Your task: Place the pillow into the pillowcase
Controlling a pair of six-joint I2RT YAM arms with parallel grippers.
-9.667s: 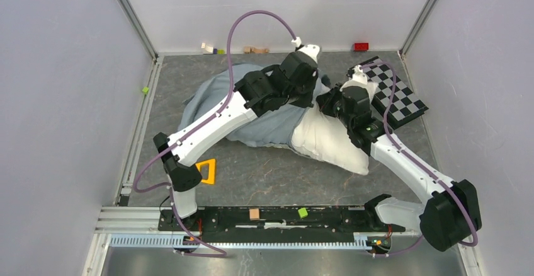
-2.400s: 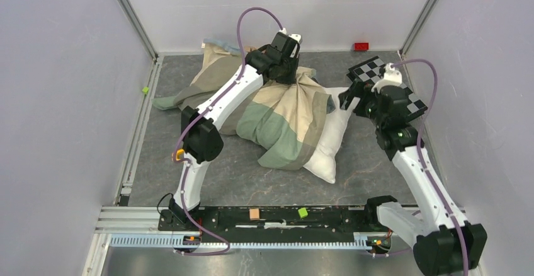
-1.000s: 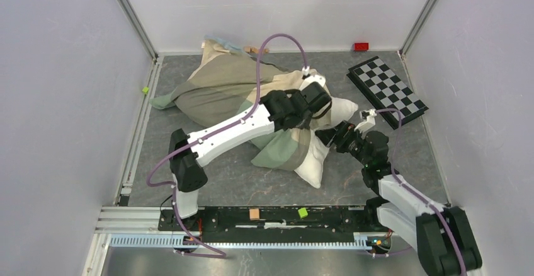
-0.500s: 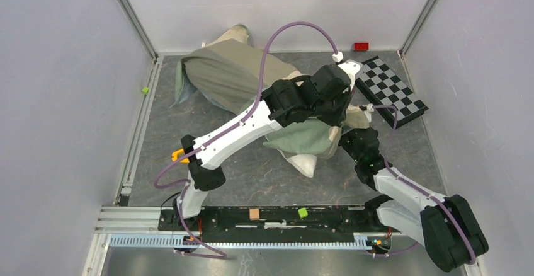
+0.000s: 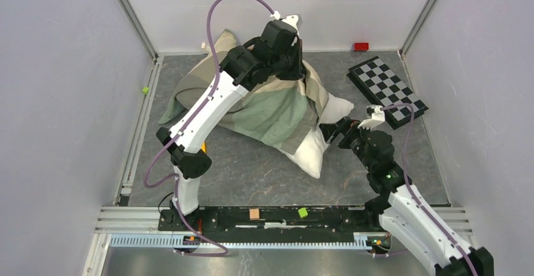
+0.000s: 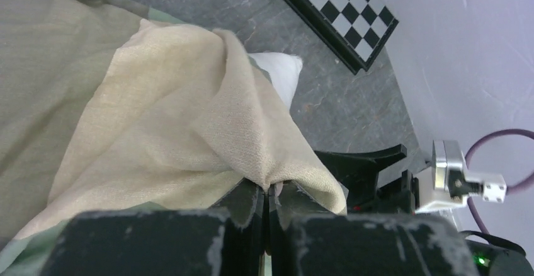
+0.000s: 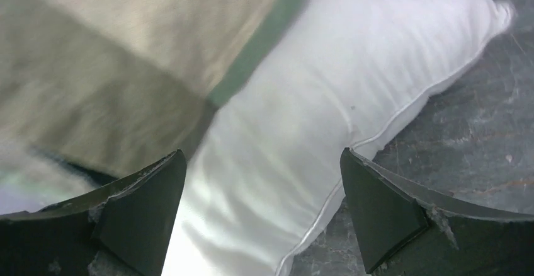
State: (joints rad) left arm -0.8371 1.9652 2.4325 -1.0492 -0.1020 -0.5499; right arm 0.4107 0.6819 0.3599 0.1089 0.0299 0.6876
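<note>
The pillowcase (image 5: 264, 109) shows beige and dull green panels and is pulled up into a tent over the pillow. My left gripper (image 5: 296, 68) is shut on a pinch of its beige cloth (image 6: 189, 125) at the peak, with the left gripper (image 6: 271, 191) pinching a fold. The white pillow (image 5: 312, 153) sticks out from under the case at the near right, with another corner (image 5: 340, 107) on the right. My right gripper (image 5: 332, 130) stands open beside that end. In the right wrist view, the right gripper (image 7: 262, 156) straddles the pillow (image 7: 289, 137), and the pillowcase (image 7: 126, 68) edge lies left of it.
A black-and-white checkered board (image 5: 387, 90) lies at the far right, close to the right arm. A red block (image 5: 361, 46) sits by the back wall and a small green cube (image 5: 145, 89) by the left rail. Two small blocks (image 5: 254, 213) rest on the front rail.
My left gripper has moved farther back, lifting the pillowcase higher over the pillow. The right gripper has opened wide and now sits beside the pillow's exposed end.
</note>
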